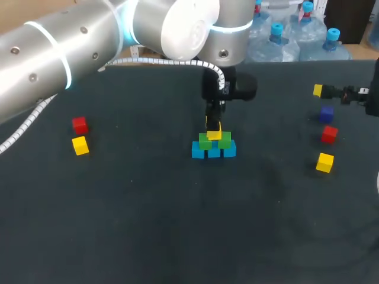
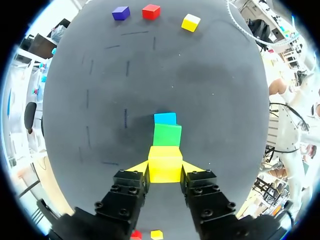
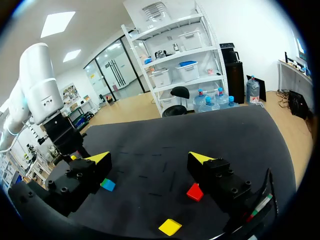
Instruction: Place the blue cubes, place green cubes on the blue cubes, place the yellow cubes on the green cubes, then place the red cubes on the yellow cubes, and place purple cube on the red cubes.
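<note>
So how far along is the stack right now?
Done: blue cubes form the base, green cubes sit on them. In hand: left gripper is shut on a yellow cube over the greens. Left: the loose yellow cubes, red cubes and purple cube; right gripper is open, empty.

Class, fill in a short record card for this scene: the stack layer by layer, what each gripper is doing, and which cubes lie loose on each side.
Stack base: three blue cubes in a row
Second layer: two green cubes on the blue cubes
Left gripper: shut on the held yellow cube, over the green cubes
Right gripper: open, nothing between its fingers, away from the stack
Loose, left side: left red cube, left yellow cube
Loose, right side: purple cube, right red cube, right yellow cube
</note>
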Motion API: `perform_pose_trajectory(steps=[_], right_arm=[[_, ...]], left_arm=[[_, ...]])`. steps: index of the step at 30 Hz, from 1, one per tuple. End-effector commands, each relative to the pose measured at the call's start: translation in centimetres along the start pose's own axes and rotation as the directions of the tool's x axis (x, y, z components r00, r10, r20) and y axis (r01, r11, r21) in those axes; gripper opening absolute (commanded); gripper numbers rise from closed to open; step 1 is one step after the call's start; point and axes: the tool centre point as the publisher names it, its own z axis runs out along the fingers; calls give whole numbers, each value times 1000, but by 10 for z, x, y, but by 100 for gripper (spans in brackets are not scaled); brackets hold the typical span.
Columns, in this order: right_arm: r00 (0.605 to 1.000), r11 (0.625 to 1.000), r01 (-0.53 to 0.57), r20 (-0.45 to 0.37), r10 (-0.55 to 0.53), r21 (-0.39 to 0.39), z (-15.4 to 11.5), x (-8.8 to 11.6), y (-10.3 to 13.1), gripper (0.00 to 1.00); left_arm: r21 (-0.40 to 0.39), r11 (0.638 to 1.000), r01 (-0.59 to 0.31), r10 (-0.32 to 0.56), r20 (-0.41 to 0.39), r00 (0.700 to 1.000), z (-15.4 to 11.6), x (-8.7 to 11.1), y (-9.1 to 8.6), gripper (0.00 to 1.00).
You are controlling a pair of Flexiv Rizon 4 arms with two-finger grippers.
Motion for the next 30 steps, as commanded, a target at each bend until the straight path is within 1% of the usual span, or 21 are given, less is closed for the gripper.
perform_pose_trajectory(steps=[1,3,4,5,6,7,19,30], right_arm=[[1000,1000,-1,-2,1,-2,-1,0,0,100],[1000,1000,-1,-2,1,-2,-1,0,0,100],[1000,1000,-1,-2,1,-2,-1,0,0,100],[1000,1000,-1,-2,1,-2,-1,0,0,100],[1000,1000,-1,-2,1,-2,-1,0,0,100],[1000,1000,-1,-2,1,-2,-1,0,0,100],[1000,1000,-1,-2,1,-2,-1,0,0,100],[1000,1000,-1,-2,1,-2,-1,0,0,100]], left_arm=[[4,1000,-2,2,0,1000,-1,0,1,0],[7,1000,-4,4,0,1000,-1,0,1,0],[9,1000,-9,9,0,1000,-2,0,1,3],[9,1000,-8,8,0,1000,-2,0,1,29],[19,1000,-17,16,10,1000,-2,0,1,69],[18,1000,-14,14,9,1000,-2,0,1,100],[31,1000,5,-5,5,1000,-3,3,3,100],[6,999,38,-38,40,998,-24,15,5,100]])
